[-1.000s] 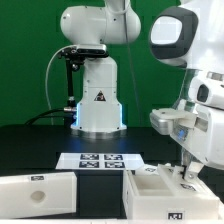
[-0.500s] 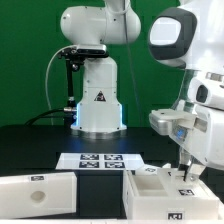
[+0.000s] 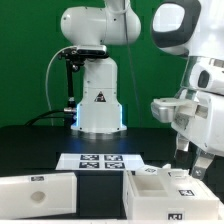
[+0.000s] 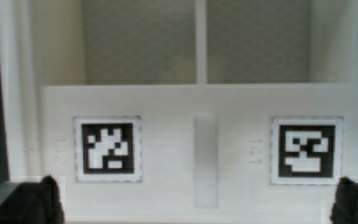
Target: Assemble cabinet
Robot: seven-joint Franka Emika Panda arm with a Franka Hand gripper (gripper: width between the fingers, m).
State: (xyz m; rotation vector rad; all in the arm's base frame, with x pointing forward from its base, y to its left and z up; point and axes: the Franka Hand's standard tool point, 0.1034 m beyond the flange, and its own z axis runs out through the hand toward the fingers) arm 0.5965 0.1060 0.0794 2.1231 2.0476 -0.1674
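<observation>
The white cabinet box (image 3: 160, 197) stands at the front on the exterior view's right, its open compartments facing up. A white slab panel (image 3: 40, 190) with a small hole lies at the front left. My gripper (image 3: 190, 160) hangs just above the box's right end, open and holding nothing. In the wrist view the box (image 4: 194, 60) shows two compartments split by a divider, above a white face with two black-and-white tags (image 4: 107, 150). My gripper (image 4: 195, 195) has its dark fingertips (image 4: 34, 203) wide apart at the picture's two lower corners, with that tagged face between them.
The marker board (image 3: 100, 160) lies flat on the black table between the robot base (image 3: 98, 105) and the cabinet parts. A green backdrop is behind the arm.
My gripper has lifted up off the box's right end and opened. The box and the slab panel have not moved.
</observation>
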